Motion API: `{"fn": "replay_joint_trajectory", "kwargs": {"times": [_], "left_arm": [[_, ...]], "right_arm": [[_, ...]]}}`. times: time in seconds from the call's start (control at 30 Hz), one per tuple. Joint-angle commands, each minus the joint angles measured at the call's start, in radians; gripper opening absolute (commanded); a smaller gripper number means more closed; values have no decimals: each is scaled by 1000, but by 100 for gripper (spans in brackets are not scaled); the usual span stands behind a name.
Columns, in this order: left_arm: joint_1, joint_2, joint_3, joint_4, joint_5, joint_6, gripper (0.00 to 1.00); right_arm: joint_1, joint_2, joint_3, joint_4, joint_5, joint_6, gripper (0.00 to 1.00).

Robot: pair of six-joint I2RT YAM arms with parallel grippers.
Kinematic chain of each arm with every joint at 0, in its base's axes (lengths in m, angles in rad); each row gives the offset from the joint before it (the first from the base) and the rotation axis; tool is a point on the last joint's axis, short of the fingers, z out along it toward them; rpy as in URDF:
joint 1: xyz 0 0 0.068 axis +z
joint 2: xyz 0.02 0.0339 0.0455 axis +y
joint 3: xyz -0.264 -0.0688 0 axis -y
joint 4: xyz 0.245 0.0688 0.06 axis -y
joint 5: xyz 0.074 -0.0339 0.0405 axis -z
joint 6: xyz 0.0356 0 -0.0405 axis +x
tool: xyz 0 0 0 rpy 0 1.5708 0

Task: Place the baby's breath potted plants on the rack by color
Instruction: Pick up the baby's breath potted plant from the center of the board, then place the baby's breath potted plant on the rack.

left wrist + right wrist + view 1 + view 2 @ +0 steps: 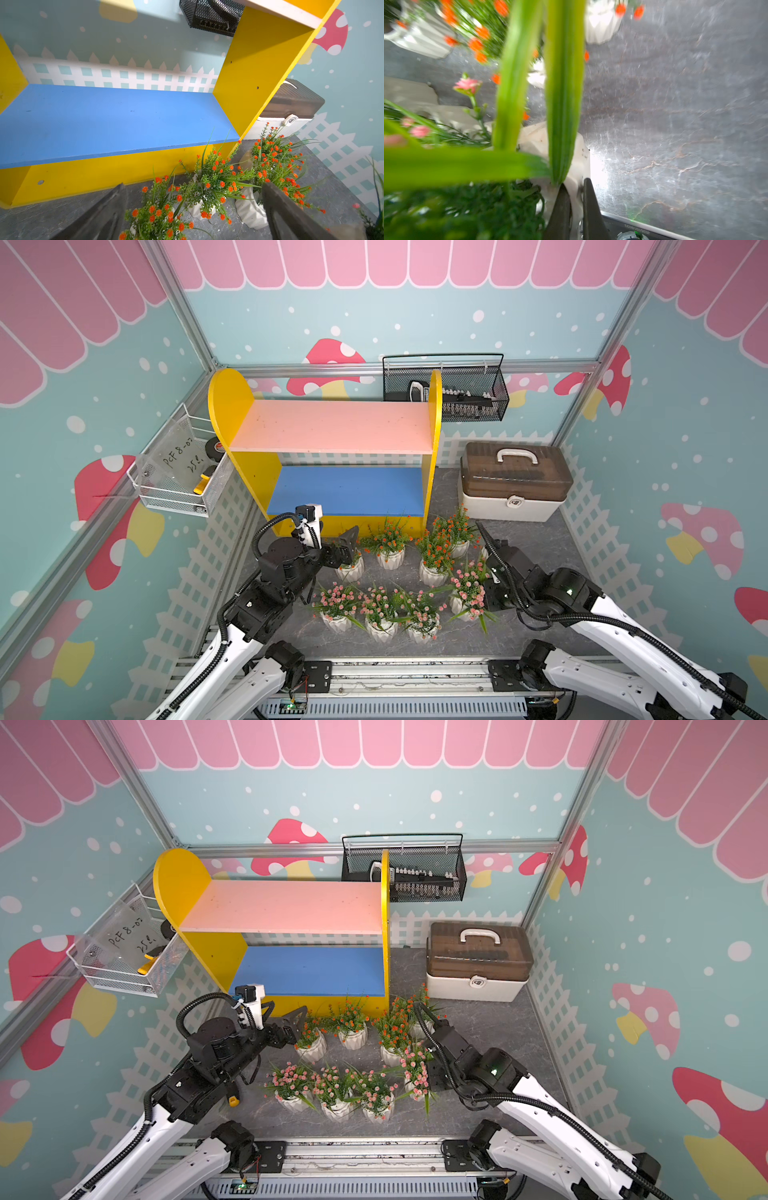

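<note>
Pot of pink plant point(578, 160) pinched in R hand point(574, 184), L hand point(194, 185) spread nr orange plant point(158, 216)

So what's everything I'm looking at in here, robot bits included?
rack: one, yellow sides, pink upper board, blue lower board, at the back of the grey table
orange-red potted plants: four, white pots, in a row just in front of the rack
pink potted plants: four, white pots; three in a row nearest the robot, the fourth pink plant to their right
storage box: one, white with brown lid, right of the rack
black mesh basket: one, on the back wall
white wire basket: one, on the left wall
left gripper: black, open, at the leftmost orange-red plant
right gripper: black, shut on the fourth pink plant's pot rim
</note>
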Motion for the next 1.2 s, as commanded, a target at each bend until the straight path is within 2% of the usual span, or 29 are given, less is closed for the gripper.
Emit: {"fn": "replay_joint_trajectory", "kwargs": {"times": [0.0,0.1,0.27,0.43,0.57,0.7,0.9,1.17], "left_arm": [[-12,-6,1,45,70,37,99],[-19,-18,-18,77,92,47,99],[-42,-22,-74,156,193,73,99],[-142,-38,-135,249,229,121,99],[-241,-13,-157,302,219,181,99],[-345,38,-166,362,161,230,99],[-452,143,-150,466,141,279,99],[-585,302,-89,569,4,340,99]], "right_arm": [[-10,38,151,-85,26,-77,6],[-22,89,282,-128,18,-132,6],[-45,186,475,-169,-19,-221,6],[-78,271,605,-177,-75,-287,6],[-115,325,669,-178,-136,-323,6],[-149,365,714,-172,-193,-346,6],[-168,402,728,-149,-245,-359,6],[-173,427,729,-113,-294,-360,6]]}}
